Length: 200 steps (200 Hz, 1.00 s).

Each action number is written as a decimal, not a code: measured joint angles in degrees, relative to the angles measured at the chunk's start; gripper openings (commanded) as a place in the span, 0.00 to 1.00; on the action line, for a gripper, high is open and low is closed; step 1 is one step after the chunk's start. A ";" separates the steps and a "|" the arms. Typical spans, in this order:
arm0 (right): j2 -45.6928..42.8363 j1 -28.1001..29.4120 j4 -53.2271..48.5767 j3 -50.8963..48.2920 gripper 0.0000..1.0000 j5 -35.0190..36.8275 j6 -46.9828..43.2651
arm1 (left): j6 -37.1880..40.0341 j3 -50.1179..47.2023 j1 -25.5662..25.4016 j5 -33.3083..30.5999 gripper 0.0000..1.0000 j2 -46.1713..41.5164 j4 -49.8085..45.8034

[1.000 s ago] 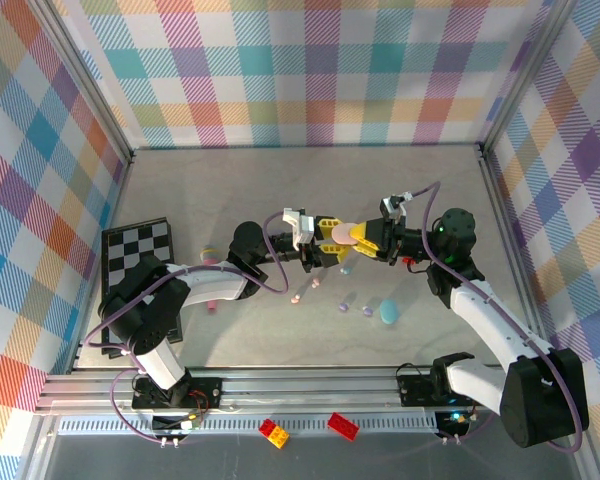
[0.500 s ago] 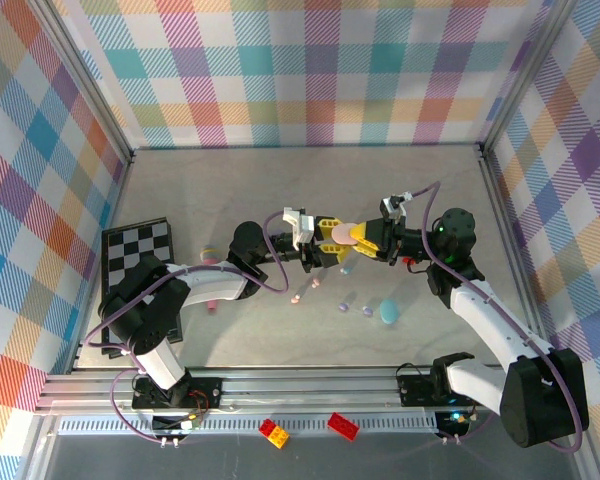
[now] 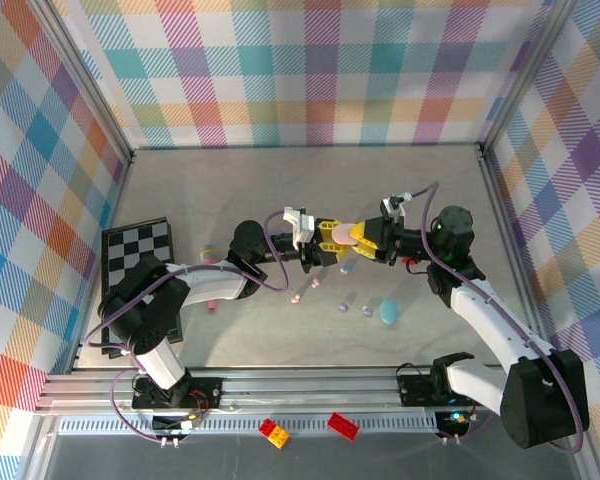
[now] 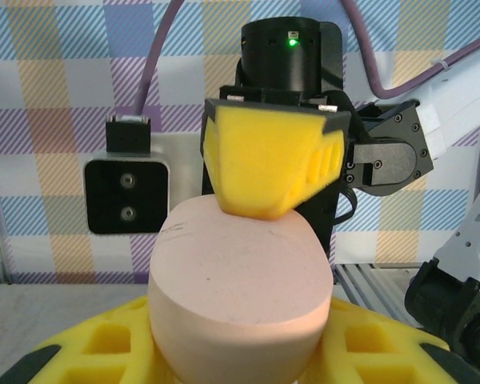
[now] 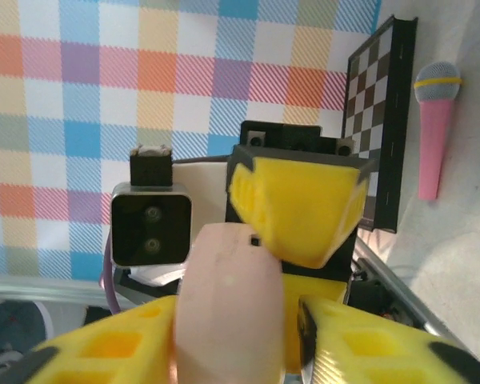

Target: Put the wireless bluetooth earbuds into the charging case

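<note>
At the far left of the table (image 3: 230, 190) lies a checkerboard (image 3: 135, 255), and just beside it a pink stick with a yellow band (image 5: 436, 128); right of these, the left gripper (image 3: 328, 242) reaches toward the middle, raised off the surface; its jaws are pinched on one end of the pink charging case (image 3: 338, 232), which in the left wrist view sits squeezed between yellow fingers (image 4: 104, 352); the case (image 4: 240, 288) is held in the air between the two arms; the right gripper (image 3: 360, 237) meets it from the other side, one of its yellow fingers (image 4: 268, 168) touching the top of the case; in the right wrist view the jaws stand parted about the case (image 5: 228, 304), with a dark gap between it and one finger (image 5: 368, 352); the earbuds (image 3: 346, 298) lie loose on the table below the grippers, apart from the case; right of them rests a teal oval case (image 3: 389, 312).
</note>
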 measured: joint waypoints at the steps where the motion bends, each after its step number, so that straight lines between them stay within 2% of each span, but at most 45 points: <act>1: 0.00 0.00 -0.26 0.00 0.58 0.11 0.09 | -0.02 0.00 0.00 0.04 0.32 0.00 0.00; 29: -0.15 0.00 -6.47 0.98 0.70 1.95 -3.91 | -0.02 0.00 0.00 0.35 0.33 0.00 0.09; 108: -2.36 -0.44 -25.11 8.02 0.81 5.57 -17.97 | 0.07 -1.40 0.48 0.31 0.33 -0.02 0.31; 147: -4.48 -0.44 -43.47 17.44 0.87 10.88 -39.85 | -0.13 -3.39 1.73 0.81 0.33 -0.02 0.35; 171: -5.09 -0.22 -53.05 22.08 0.83 14.40 -56.61 | -1.44 -4.66 2.27 1.68 0.33 -0.02 0.31; 200: -5.22 4.44 -60.26 24.52 0.83 22.18 -75.34 | -2.86 -5.90 2.32 2.89 0.33 -0.44 0.33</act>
